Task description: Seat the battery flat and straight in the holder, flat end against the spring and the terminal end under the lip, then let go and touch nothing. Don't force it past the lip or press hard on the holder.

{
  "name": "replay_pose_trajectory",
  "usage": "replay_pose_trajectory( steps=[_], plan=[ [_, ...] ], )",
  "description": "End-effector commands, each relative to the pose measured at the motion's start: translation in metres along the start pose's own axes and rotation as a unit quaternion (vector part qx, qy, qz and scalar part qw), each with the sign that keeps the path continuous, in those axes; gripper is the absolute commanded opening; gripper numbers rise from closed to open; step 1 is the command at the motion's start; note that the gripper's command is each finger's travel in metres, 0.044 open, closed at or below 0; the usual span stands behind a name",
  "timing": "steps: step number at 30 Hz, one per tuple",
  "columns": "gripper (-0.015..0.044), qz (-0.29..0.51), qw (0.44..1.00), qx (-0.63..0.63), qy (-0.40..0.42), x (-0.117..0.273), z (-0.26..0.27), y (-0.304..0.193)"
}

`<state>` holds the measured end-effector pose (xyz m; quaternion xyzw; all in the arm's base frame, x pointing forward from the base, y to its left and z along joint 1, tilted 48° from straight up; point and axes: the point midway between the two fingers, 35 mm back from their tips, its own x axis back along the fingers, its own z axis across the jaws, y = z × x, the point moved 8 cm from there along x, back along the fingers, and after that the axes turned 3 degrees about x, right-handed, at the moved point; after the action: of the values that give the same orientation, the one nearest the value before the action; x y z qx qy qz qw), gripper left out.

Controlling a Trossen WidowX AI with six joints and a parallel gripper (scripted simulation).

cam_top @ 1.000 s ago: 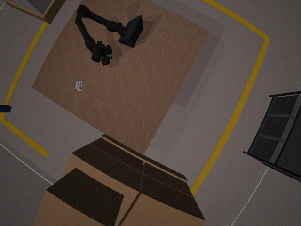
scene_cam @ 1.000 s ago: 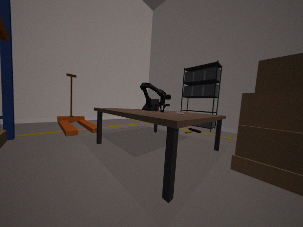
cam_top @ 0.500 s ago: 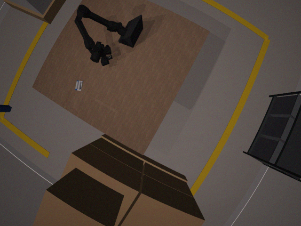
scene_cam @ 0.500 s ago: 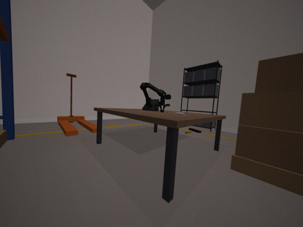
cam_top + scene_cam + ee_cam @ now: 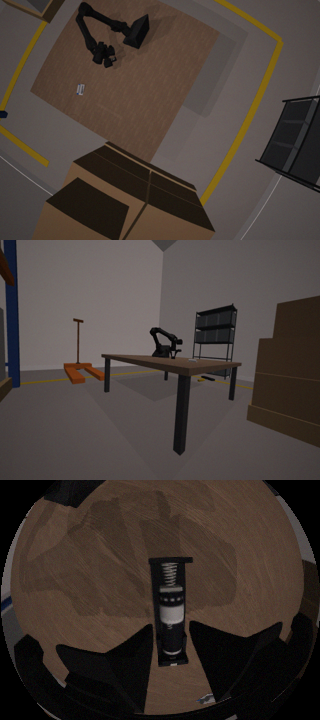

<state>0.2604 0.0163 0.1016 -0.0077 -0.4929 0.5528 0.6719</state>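
Note:
In the wrist view the black battery holder (image 5: 171,560) lies on the wooden table with its spring (image 5: 171,575) at the far end. The battery (image 5: 171,615), dark with a white band, lies lengthwise and straight inside it, its far end at the spring and its near end at the holder's near lip. My gripper (image 5: 171,627) (image 5: 110,61) (image 5: 173,357) hangs low over it. It is open: the fingers stand either side of the holder, with a thin gap on each side. In the top view the holder (image 5: 114,60) shows as a small speck by the fingers.
A small white and blue box (image 5: 80,89) (image 5: 192,360) lies on the table (image 5: 155,77) nearer its left edge. The arm's base (image 5: 136,32) stands at the back. Cardboard boxes (image 5: 129,196) and a dark shelf (image 5: 297,139) stand off the table.

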Motion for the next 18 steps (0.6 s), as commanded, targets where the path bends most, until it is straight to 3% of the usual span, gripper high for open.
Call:
replay_pose_trajectory(
  steps=[1, 2, 12, 18],
  plan=[
    [0.0166, -0.001, 1.000, -0.003, -0.002, 0.004, -0.001, 0.000],
    [0.0166, -0.001, 1.000, -0.003, -0.002, 0.004, -0.001, 0.000],
    [0.0429, -0.003, 1.000, -0.002, -0.004, 0.066, -0.003, -0.004],
    [0.0440, -0.002, 1.000, -0.002, -0.003, 0.077, -0.003, -0.005]
  ],
)
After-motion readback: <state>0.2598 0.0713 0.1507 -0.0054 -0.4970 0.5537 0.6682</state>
